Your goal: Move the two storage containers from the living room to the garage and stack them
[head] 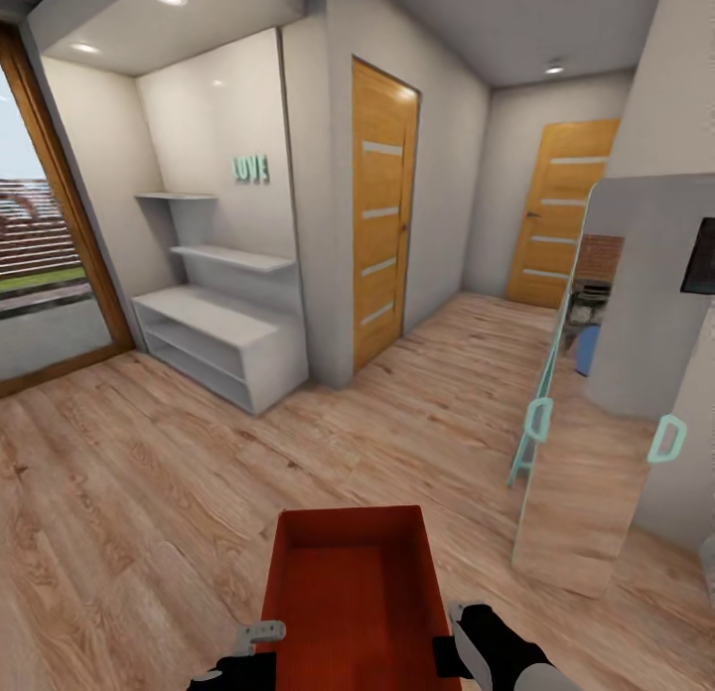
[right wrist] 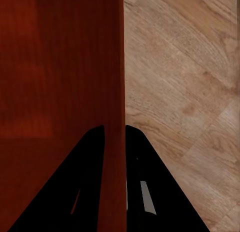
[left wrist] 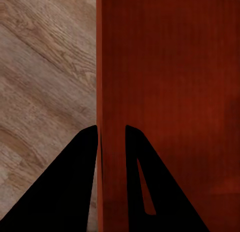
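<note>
One orange-red storage container hangs low in front of me over light wood-plank flooring, its open top facing up. My left gripper is shut on its left wall, and my right gripper is shut on its right wall. In the left wrist view the left gripper has its dark fingers on either side of the container wall. The right wrist view shows the right gripper clamped the same way on the container. The garage is out of view.
A white shelf unit stands ahead on the left, beside a large window. A wooden door is straight ahead and another door closes the corridor's far end. A tall mirror panel with teal handles stands close on the right.
</note>
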You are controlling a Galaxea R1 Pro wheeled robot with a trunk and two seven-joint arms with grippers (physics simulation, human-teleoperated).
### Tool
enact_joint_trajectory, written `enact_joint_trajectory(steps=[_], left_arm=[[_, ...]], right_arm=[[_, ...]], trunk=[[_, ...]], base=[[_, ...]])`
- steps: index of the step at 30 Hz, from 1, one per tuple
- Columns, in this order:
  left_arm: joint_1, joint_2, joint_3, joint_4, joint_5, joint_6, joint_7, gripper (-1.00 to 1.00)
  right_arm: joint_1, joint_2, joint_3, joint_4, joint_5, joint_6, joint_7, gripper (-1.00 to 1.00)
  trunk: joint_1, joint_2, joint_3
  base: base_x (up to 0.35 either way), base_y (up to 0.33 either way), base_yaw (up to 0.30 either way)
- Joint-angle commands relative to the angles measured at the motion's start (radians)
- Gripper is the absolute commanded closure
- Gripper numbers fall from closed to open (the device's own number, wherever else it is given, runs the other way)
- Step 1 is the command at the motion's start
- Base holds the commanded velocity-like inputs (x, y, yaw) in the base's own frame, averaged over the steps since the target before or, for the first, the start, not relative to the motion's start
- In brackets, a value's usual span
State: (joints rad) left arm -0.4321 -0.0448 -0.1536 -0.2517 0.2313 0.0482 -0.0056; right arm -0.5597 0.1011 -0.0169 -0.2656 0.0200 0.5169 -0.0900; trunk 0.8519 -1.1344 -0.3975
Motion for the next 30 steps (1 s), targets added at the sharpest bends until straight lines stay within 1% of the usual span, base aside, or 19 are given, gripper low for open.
enact_joint_trajectory(steps=[1,5,15,24,30], left_arm=[[-0.001,0.002,-0.023,-0.006,0.016,-0.033,0.004,1.00],[-0.001,0.002,-0.023,-0.006,0.016,-0.033,0.004,1.00],[-0.001,0.002,-0.023,-0.006,0.016,-0.033,0.004,1.00],[-0.001,0.002,-0.023,-0.006,0.016,-0.033,0.004,1.00],[-0.001,0.002,-0.023,-0.006,0.016,-0.033,0.004,1.00]], right_arm=[[0.000,-0.026,0.018,0.002,-0.022,0.029,-0.004,1.00],[0.000,-0.026,0.018,0.002,-0.022,0.029,-0.004,1.00],[0.000,-0.026,0.018,0.002,-0.022,0.029,-0.004,1.00],[0.000,-0.030,0.018,0.002,-0.022,0.029,-0.004,1.00],[0.000,-0.033,0.018,0.002,-0.023,0.029,-0.004,1.00]], trunk=[[0.001,-0.001,-0.001],[0.001,-0.001,-0.001],[0.001,-0.001,-0.001],[0.001,-0.001,-0.001],[0.001,-0.001,-0.001]], base=[[0.321,0.120,-0.227],[0.321,0.122,-0.142],[0.321,0.123,-0.028],[0.321,0.124,-0.190],[0.321,0.124,-0.057]])
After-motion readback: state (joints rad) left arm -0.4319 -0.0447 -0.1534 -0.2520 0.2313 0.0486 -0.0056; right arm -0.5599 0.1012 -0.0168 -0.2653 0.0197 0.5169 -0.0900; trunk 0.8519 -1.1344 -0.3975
